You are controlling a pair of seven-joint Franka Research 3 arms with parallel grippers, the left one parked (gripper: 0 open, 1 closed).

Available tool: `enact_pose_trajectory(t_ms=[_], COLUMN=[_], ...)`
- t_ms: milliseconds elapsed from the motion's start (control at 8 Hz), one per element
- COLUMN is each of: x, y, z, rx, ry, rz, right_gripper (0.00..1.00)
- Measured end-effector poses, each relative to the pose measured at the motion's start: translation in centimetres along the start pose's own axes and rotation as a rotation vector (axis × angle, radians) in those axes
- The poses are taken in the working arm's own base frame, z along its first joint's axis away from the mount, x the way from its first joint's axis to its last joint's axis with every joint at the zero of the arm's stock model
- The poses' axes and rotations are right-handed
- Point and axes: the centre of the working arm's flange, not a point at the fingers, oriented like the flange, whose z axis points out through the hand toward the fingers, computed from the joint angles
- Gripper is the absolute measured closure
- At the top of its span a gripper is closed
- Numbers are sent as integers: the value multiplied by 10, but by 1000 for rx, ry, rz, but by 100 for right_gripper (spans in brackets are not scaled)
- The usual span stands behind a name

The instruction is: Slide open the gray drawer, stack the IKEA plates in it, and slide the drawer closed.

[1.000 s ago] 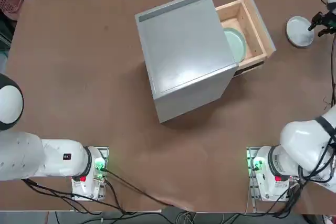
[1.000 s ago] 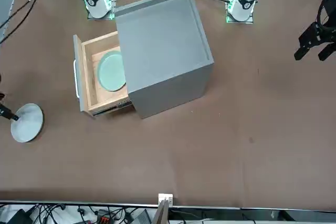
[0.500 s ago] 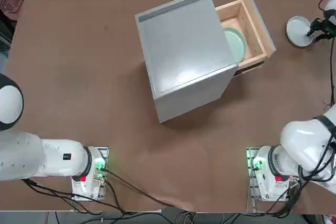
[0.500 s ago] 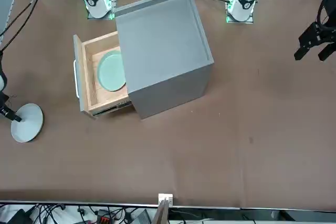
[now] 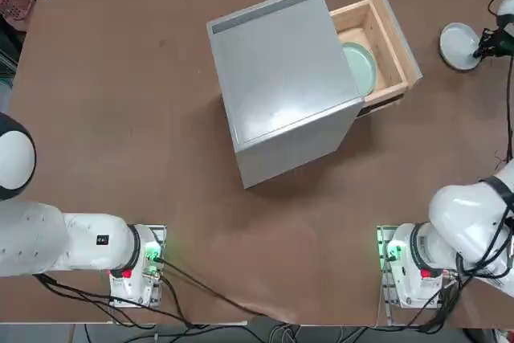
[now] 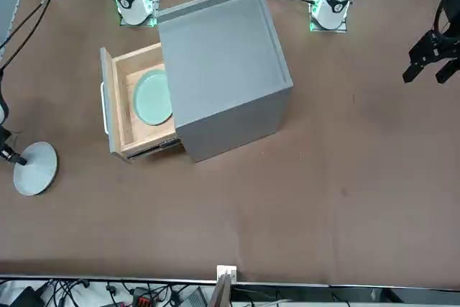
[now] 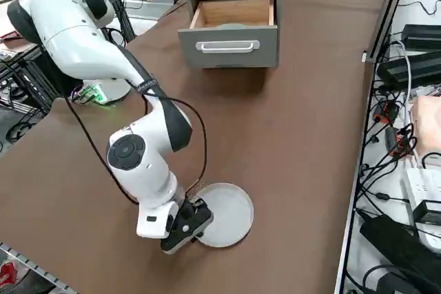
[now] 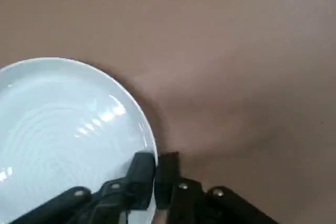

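The gray drawer [image 5: 395, 44] stands pulled out of the gray cabinet [image 5: 281, 82], its wooden inside showing. A pale mint green plate [image 5: 361, 68] lies flat in it. The gray-white plate [image 5: 458, 42] rests on the table to the right of the drawer. My right gripper [image 5: 482, 50] is low at that plate's outer edge. In the right wrist view the gripper [image 8: 156, 169] is shut on the plate's rim [image 8: 149, 145], one finger inside the rim and one outside. From the right side, the gripper [image 7: 195, 233] pinches the plate's [image 7: 227, 213] left edge.
The cabinet sits turned at an angle in the far middle of the brown table [image 5: 120, 118]. The drawer's handle [image 7: 227, 46] faces the right side. Cables and power bricks [image 7: 413, 67] lie off the table's right edge, close to the plate.
My right gripper came down to the gray-white plate's edge and its fingers closed on the rim. The drawer and the mint plate have not moved.
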Motion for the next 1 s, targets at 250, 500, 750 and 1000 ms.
enact_pose_trajectory(t_ms=[250, 500, 750, 1000], x=[9, 30, 36, 13], y=[-7, -30, -74, -123], z=[-23, -104, -218, -315], rx=[17, 58, 97, 148], ry=[-51, -142, -155, -173], rz=[-19, -63, -132, -201], right_gripper=[100, 100, 100, 100])
